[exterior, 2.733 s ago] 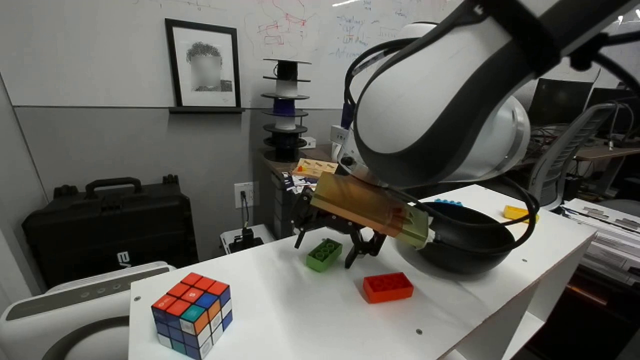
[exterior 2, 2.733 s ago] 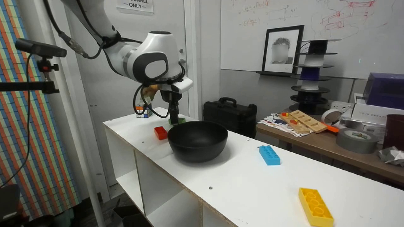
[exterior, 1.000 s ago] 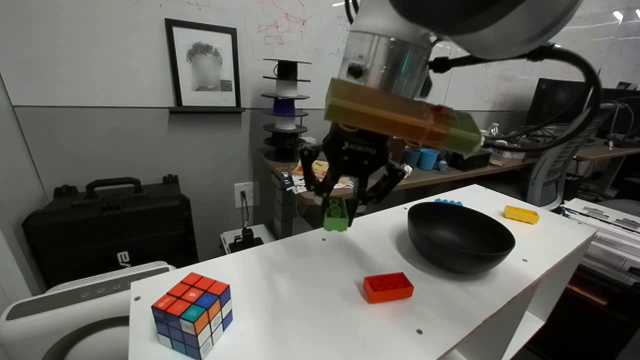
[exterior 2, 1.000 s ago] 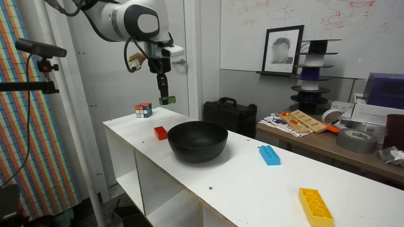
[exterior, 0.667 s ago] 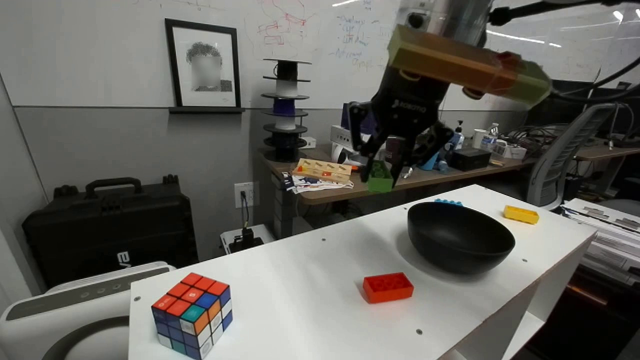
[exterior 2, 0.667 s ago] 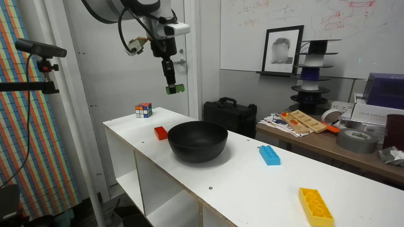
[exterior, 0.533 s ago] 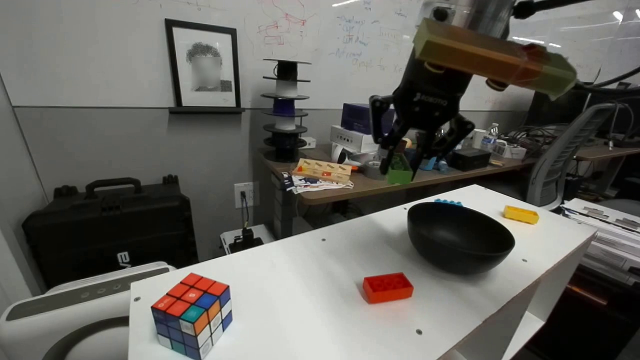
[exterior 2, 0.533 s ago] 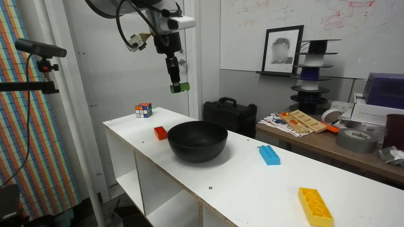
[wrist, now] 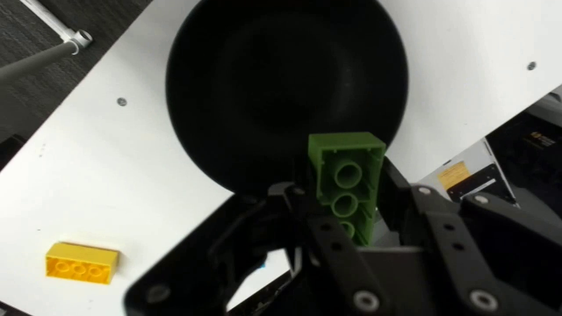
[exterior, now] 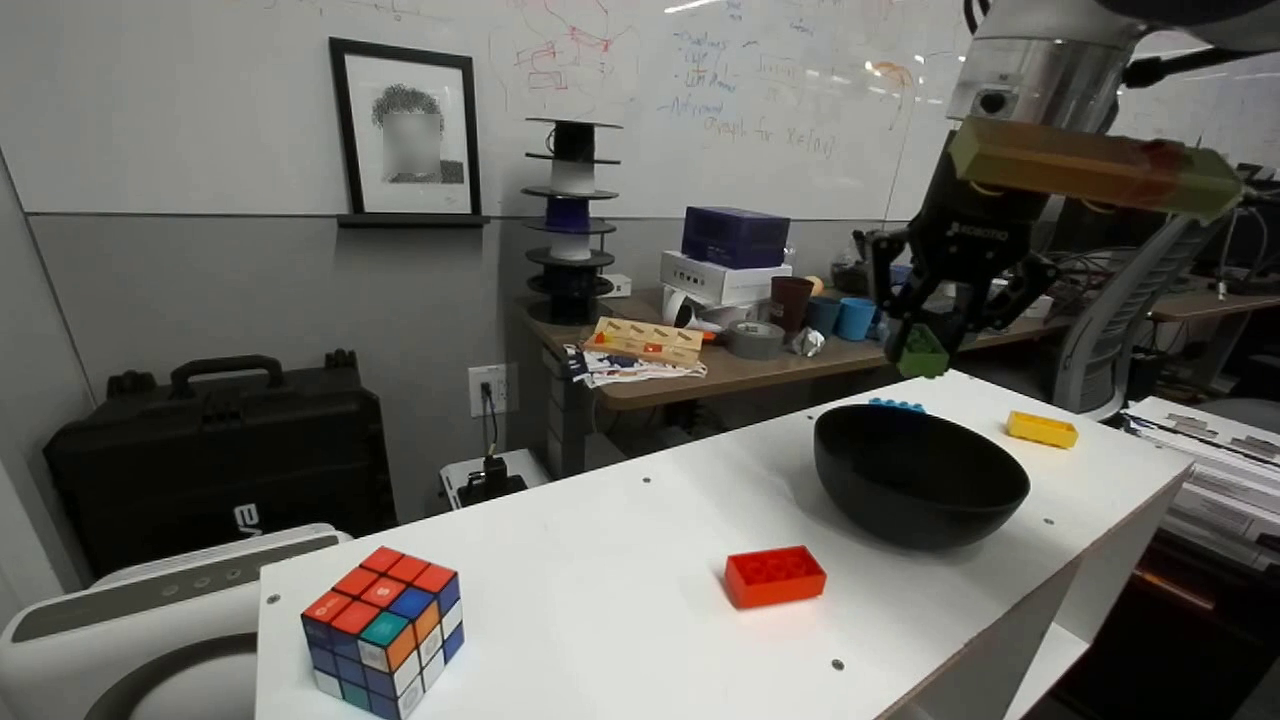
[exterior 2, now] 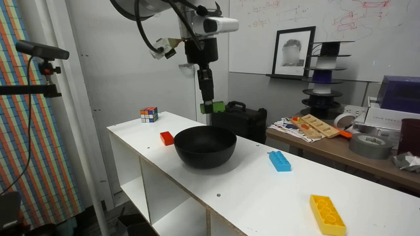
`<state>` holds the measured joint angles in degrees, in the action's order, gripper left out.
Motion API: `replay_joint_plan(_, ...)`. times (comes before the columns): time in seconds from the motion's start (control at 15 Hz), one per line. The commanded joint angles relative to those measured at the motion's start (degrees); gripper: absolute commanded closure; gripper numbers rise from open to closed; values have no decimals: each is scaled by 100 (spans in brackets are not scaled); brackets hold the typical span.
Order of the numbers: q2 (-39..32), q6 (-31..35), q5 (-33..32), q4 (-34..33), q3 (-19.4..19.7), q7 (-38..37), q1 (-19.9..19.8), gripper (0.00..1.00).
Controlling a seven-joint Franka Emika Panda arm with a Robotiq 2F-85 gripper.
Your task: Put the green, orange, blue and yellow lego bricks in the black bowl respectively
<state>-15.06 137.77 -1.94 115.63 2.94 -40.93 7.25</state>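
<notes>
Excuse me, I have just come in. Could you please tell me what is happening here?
A robot arm holds the green brick in the air with its gripper, shut on the brick's sides. The brick is higher than the black bowl and not yet in it; whether it is fully over the opening, I cannot tell. The red-orange brick, the blue brick and the yellow brick lie on the white top outside the bowl, with a puzzle cube near one end.

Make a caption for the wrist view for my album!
The gripper holds a green brick that hides part of the black bowl, while a yellow brick lies at lower left.
</notes>
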Motion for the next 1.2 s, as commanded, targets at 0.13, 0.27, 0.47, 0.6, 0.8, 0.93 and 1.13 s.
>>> replay_joint_plan(0.13,-152,-571,-197,-39,97,205,-168,37)
replay_joint_plan(0.27,-175,-609,-235,-19,80,291,-185,29)
replay_joint_plan(0.47,-217,-514,-198,-23,-23,585,-147,7)
replay_joint_plan(0.6,-208,-479,-244,-23,-132,857,-56,0)
replay_joint_plan(0.8,-249,-795,-116,-136,-487,1329,195,0)
replay_joint_plan(0.93,-257,-1079,-64,-166,-741,1516,389,0)
replay_joint_plan(1.13,-398,-1506,-91,-318,-1092,1752,702,0)
